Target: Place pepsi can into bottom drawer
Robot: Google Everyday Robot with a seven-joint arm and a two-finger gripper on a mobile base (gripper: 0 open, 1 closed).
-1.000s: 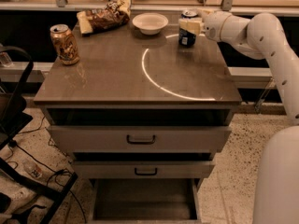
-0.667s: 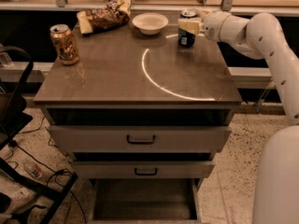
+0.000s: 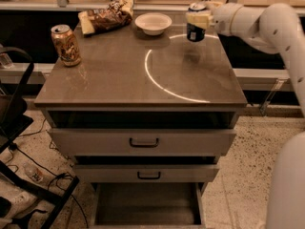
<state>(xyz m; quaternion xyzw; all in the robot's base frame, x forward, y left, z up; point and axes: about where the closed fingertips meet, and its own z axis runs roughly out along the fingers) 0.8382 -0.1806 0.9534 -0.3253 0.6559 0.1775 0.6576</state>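
Blue and silver-topped, the pepsi can sits clamped in the pincer at the far right corner of the desk. The cream fingers close round its upper half, so the can hangs upright. Its base appears to be just clear of the wood, with a dark shadow lying apart beneath it. The white arm reaches in from the right edge, a side grasp that keeps the label end low and the can level for carrying.

Down in front, the bottom drawer stands pulled out the farthest, its dark floor bare and open from above, evidently so the can may be lowered straight in. The two upper drawers are drawn out less and overhang part of it, which may call for a path forward past their fronts before any descent.

Well away from the grasp, a tan can stands at the left edge, a snack bag and a white bowl along the back.
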